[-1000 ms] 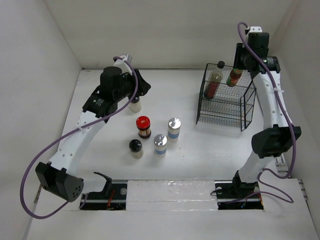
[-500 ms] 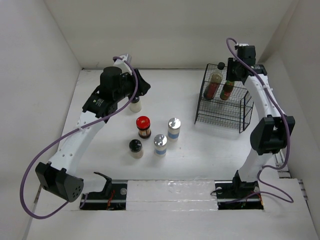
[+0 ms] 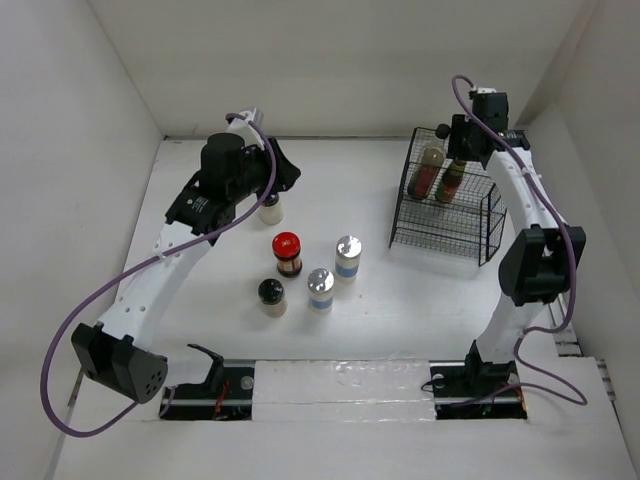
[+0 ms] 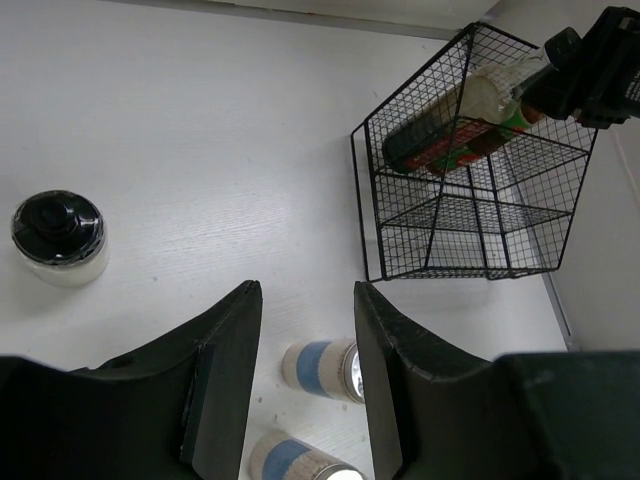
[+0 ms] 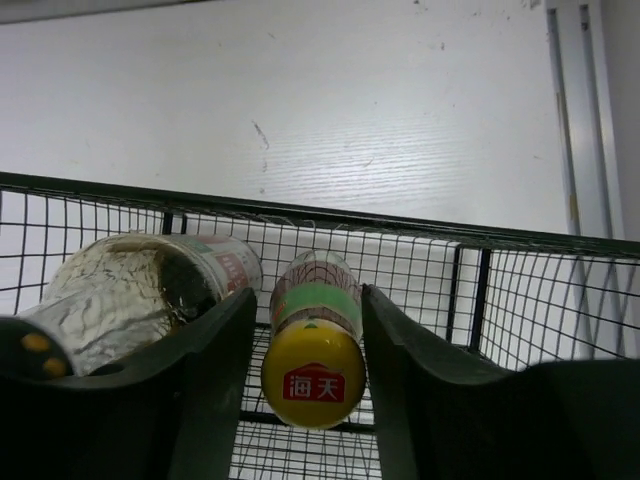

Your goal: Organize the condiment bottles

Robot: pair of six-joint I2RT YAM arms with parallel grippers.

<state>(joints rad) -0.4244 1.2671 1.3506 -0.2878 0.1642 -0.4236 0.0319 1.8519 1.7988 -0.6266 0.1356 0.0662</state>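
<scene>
While the right claw (image 5: 310,300) hangs over the black wire basket (image 5: 300,215), its two fingers stand on either side of the green-red labelled bottle (image 5: 312,335), close against its shoulder just behind the yellow cap. I cannot tell whether they press on it or merely flank it. Just beside that bottle, on its left in the wrist view, lies the tall dark bottle (image 5: 150,290), tilted the same way. In the top view both bottles lean in the far left part of the basket, which stands at the far right of the white bench (image 3: 400,300).

The left claw (image 4: 305,300) is set to a narrow gap and holds nothing; the two silver-capped shakers on the bench show between its fingers. It hovers over the far middle-left of the bench. A black-capped pale jar (image 4: 58,235) stands upright near it, apart from the fingers. Nearer the arm bases stand the red-lidded jar (image 3: 287,250), a second black-capped pale jar (image 3: 271,296), and two silver-capped shakers, one (image 3: 347,257) farther back than the other (image 3: 320,288). All four are upright, set apart from one another and well apart from the basket.
</scene>
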